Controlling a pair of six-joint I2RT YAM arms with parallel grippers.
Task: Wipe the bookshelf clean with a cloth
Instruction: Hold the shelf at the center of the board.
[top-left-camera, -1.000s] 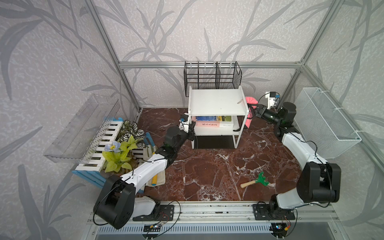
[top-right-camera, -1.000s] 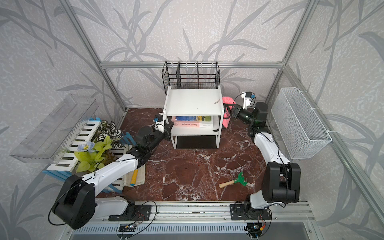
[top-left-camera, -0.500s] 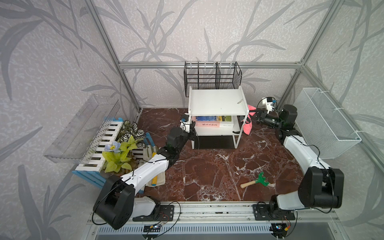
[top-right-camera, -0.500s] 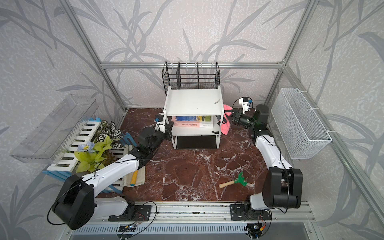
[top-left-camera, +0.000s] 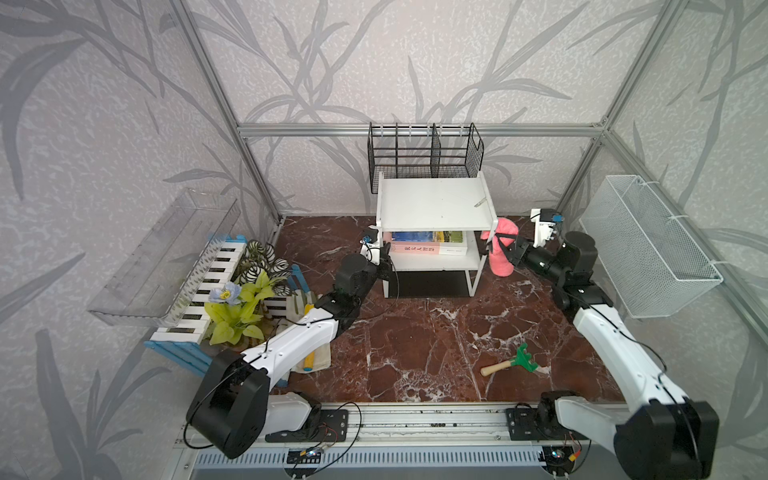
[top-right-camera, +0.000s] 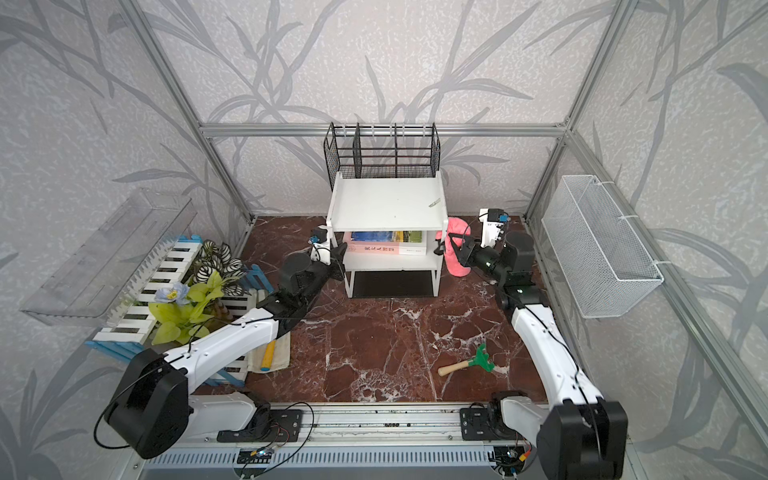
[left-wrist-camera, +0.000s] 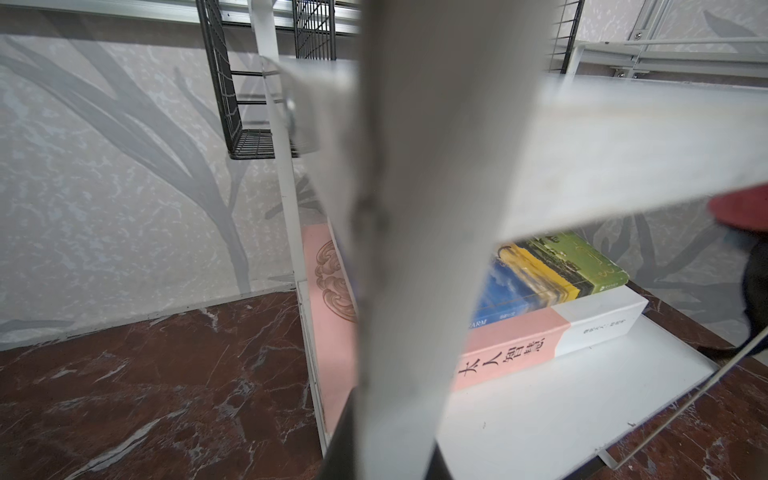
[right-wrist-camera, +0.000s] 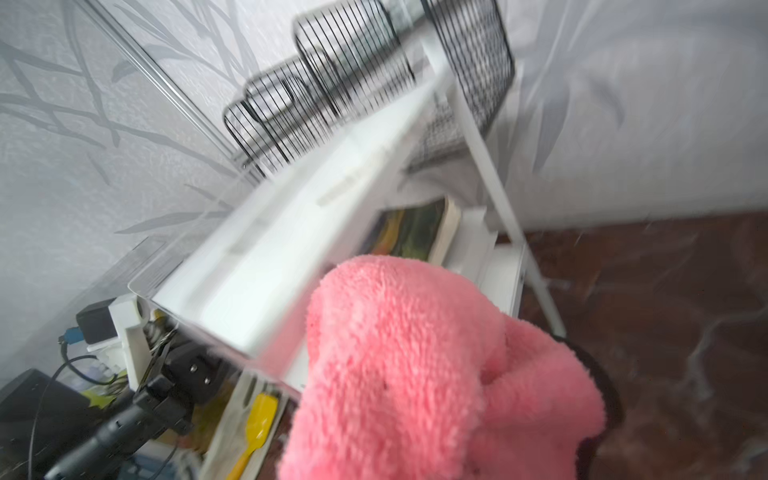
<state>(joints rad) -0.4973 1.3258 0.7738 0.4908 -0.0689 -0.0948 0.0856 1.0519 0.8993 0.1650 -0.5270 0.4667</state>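
The white bookshelf (top-left-camera: 434, 203) (top-right-camera: 388, 203) stands at the back middle, with two books (left-wrist-camera: 552, 328) on its middle board. My left gripper (top-left-camera: 384, 259) (top-right-camera: 340, 253) is shut on its front-left post (left-wrist-camera: 415, 249), which runs up between the black jaws (left-wrist-camera: 386, 457). The pink fluffy cloth (top-left-camera: 500, 253) (top-right-camera: 455, 245) hangs beside the bookshelf's right side at middle-board height. My right gripper (top-left-camera: 513, 251) (top-right-camera: 461, 251) is shut on it. In the right wrist view the cloth (right-wrist-camera: 415, 365) hides the fingers, with the bookshelf (right-wrist-camera: 291, 249) just beyond.
A black wire rack (top-left-camera: 424, 158) hangs behind the bookshelf, and a white mesh basket (top-left-camera: 648, 245) is on the right wall. A green toy rake (top-left-camera: 515, 361) lies on the floor. A beige cloth with a yellow roller (top-left-camera: 309, 353), plants (top-left-camera: 237, 299) and a clear tray (top-left-camera: 166, 257) are left.
My right gripper has drawn the cloth forward along the bookshelf's right side, and the right arm has swung lower. The left arm has stayed on the post.
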